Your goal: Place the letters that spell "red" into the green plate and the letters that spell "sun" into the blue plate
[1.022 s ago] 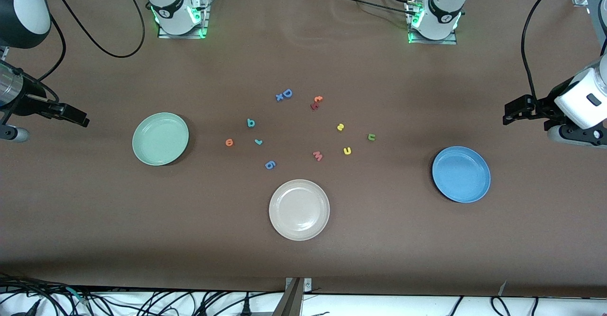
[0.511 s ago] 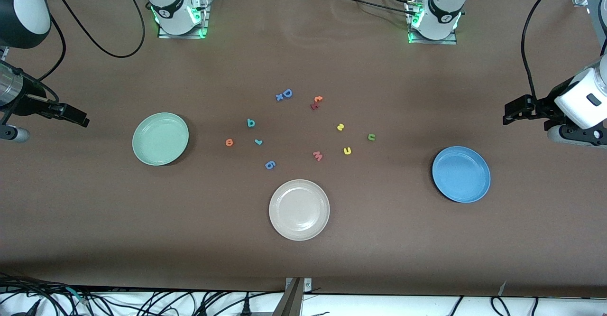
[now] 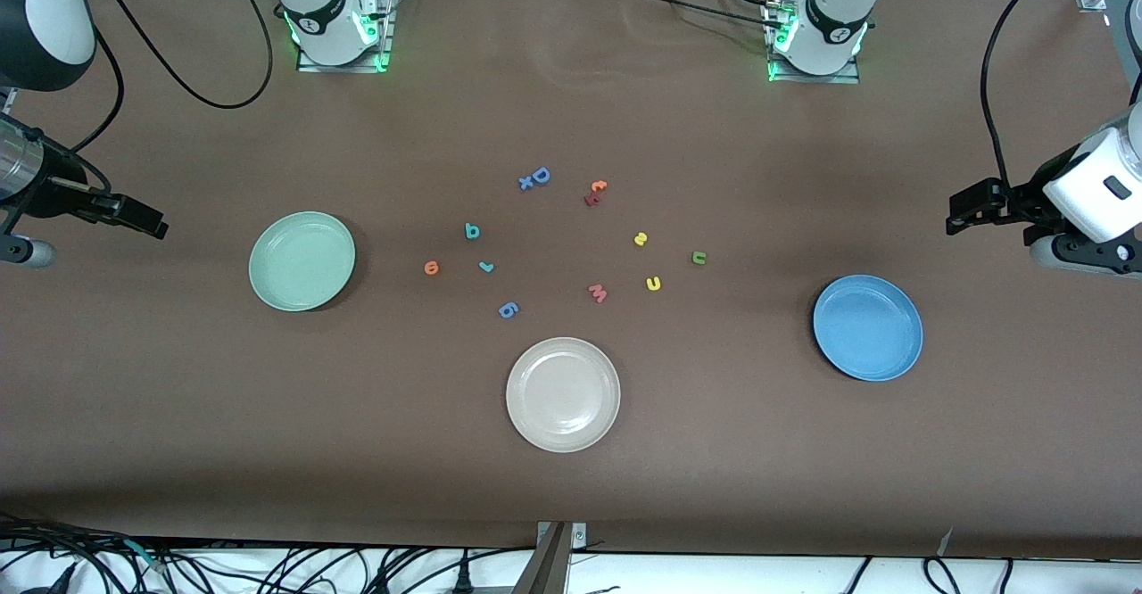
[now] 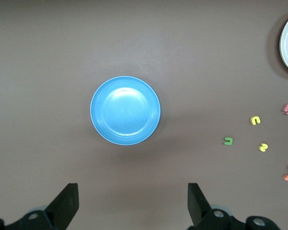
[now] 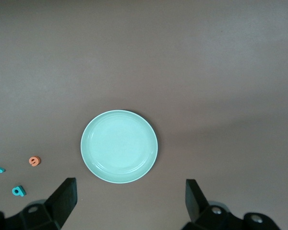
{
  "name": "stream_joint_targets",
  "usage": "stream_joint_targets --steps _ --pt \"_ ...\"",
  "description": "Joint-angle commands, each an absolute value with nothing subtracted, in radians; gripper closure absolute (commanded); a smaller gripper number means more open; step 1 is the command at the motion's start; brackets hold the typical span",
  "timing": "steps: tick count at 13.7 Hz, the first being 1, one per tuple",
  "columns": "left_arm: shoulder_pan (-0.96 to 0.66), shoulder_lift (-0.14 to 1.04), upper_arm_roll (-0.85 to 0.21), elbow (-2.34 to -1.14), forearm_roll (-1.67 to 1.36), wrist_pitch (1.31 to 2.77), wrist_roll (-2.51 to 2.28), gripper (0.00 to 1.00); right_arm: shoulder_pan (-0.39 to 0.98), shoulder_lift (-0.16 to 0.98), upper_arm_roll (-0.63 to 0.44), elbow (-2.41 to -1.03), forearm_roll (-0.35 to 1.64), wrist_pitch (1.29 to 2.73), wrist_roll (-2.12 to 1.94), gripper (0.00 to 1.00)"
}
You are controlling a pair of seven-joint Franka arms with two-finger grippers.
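The green plate [image 3: 302, 261] [image 5: 119, 146] lies bare toward the right arm's end, the blue plate [image 3: 867, 327] [image 4: 125, 110] bare toward the left arm's end. Between them on the table lie a teal d [image 3: 472, 232], orange e [image 3: 432, 268], teal r [image 3: 486, 266], yellow s [image 3: 640, 239], yellow u/n [image 3: 653, 284] and dark green u/n [image 3: 699, 258]. My right gripper [image 3: 152, 222] [image 5: 131, 199] hangs open and holds nothing, over the table beside the green plate. My left gripper [image 3: 959, 215] [image 4: 133, 201] hangs open, likewise holding nothing, over the table beside the blue plate.
A cream plate [image 3: 563, 394] sits nearest the front camera, mid-table. A blue D [image 3: 539, 177], a red-orange letter pair [image 3: 595, 192], a pink m/w [image 3: 598, 292] and a blue 6 shape [image 3: 508, 310] lie among the letters. Brown table cover stretches all round.
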State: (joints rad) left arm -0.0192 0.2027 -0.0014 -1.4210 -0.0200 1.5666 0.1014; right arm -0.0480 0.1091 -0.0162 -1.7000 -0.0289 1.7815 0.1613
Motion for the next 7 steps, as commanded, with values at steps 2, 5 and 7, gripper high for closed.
stream_joint_targets --steps 2,5,7 --pt "-0.014 0.181 -0.006 -1.436 -0.006 1.559 0.120 0.00 -0.052 0.104 -0.015 -1.698 -0.029 1.773 0.161 0.00" --pt "-0.014 0.181 -0.006 -1.436 -0.006 1.559 0.120 0.00 -0.052 0.104 -0.015 -1.697 -0.029 1.773 0.161 0.00" --pt "-0.014 0.181 -0.006 -1.436 -0.006 1.559 0.120 0.00 -0.051 0.104 -0.014 -1.697 -0.029 1.770 0.175 0.00"
